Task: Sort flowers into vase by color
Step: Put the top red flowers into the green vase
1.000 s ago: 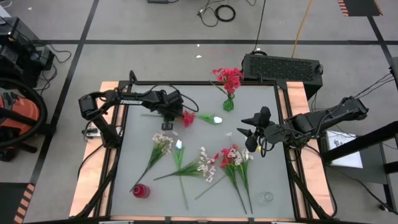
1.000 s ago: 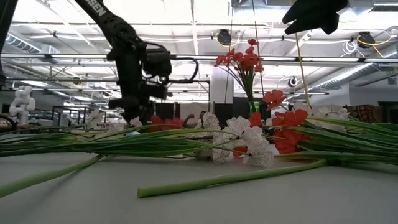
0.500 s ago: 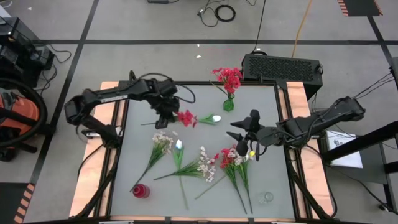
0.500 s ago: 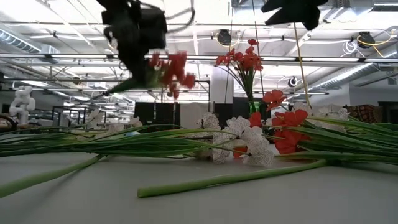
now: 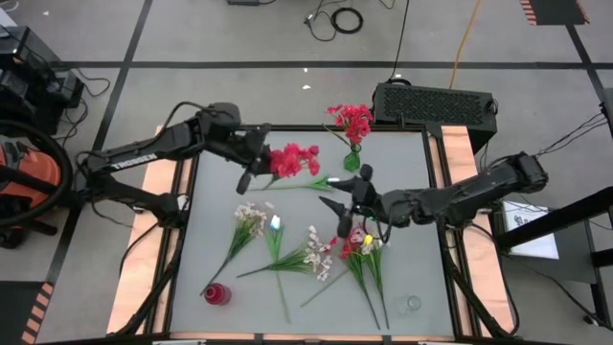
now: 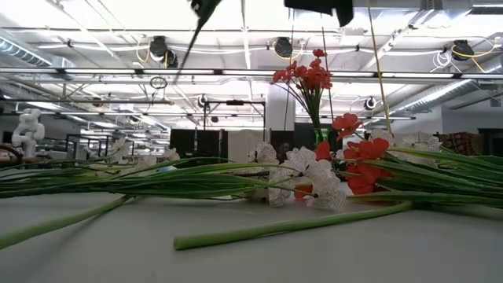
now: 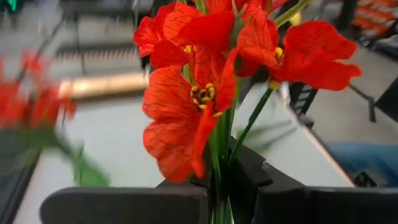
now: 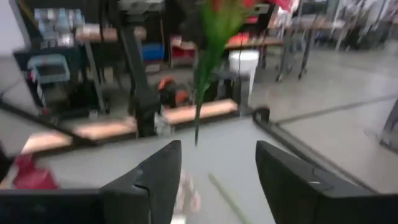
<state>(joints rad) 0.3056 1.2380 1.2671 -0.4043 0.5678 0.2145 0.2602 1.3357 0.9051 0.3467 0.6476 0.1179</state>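
Front edge of worktop [image 5: 402, 153]: a small red vase [image 5: 216, 294] stands at the left corner, a small clear glass [image 5: 412, 305] near the right corner; neither is touched by an arm.

Loose flowers: pale pink-white sprays [image 5: 248, 222] and a white-blossom stem [image 5: 316, 252] lie flat across the middle of the grey surface; a mixed bunch of red and white blooms [image 5: 357, 241] lies to their right, stems toward the front edge; in the low view the white sprays [image 6: 314, 177] and red blooms [image 6: 363, 169] rest on long green stems.

Right tool [image 5: 337, 213]: it is raised high over the worktop, pointing level to the left, fingers [image 8: 163, 171] spread apart with nothing between them.

Left tool [image 5: 251, 164]: raised over the rear left of the worktop, it is clamped on the stem of a red flower [image 5: 292, 160]; the wrist view shows the red flower [image 7: 205, 87] rising upright from between the closed fingers [image 7: 124, 202], petals wide open.

Green vase [image 5: 352, 159]: it stands near the rear edge, holding a cluster of red blossoms [image 5: 351, 120]; the lifted red flower is just to its left, apart from it.
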